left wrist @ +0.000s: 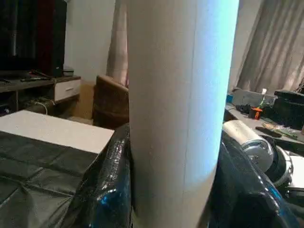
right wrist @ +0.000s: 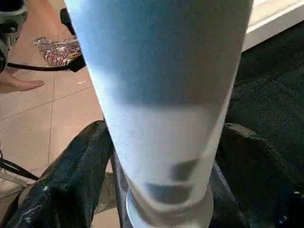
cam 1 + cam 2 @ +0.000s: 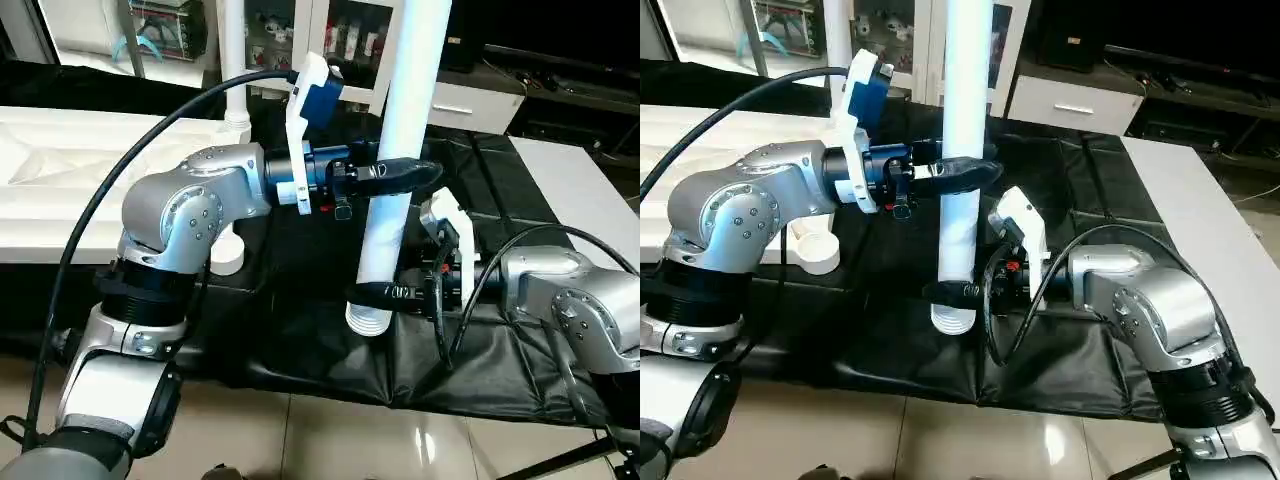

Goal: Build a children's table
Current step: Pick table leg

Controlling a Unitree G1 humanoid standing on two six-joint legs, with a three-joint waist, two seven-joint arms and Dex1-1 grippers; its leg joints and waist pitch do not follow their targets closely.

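I have the white tube leg (image 3: 398, 150) standing nearly upright in front of me, over the black sheet (image 3: 330, 360) that covers the work surface, its ribbed threaded end (image 3: 368, 318) pointing down and hanging just clear of the sheet. My left gripper (image 3: 400, 172) reaches in from the left at mid-height, and its two black fingers (image 1: 107, 190) are pinching the leg between them; in the left wrist view the tube sits tight between both pads. My right gripper (image 3: 392, 293) comes in lower down from the right, just above the threaded end. Its fingers (image 2: 71, 185) flank the leg on either side, and in the right wrist view I see the tube between them, but I cannot tell whether they press on it or stand slightly off it. The white tabletop (image 3: 60, 180) lies flat to the left, ribbed underside up, with a round corner socket (image 3: 813, 248) at its near corner, close beside my left forearm (image 3: 190, 205). Another white leg (image 3: 233, 60) stands upright from the tabletop further back. Behind that stands a white cabinet (image 3: 335, 40) with glass doors.
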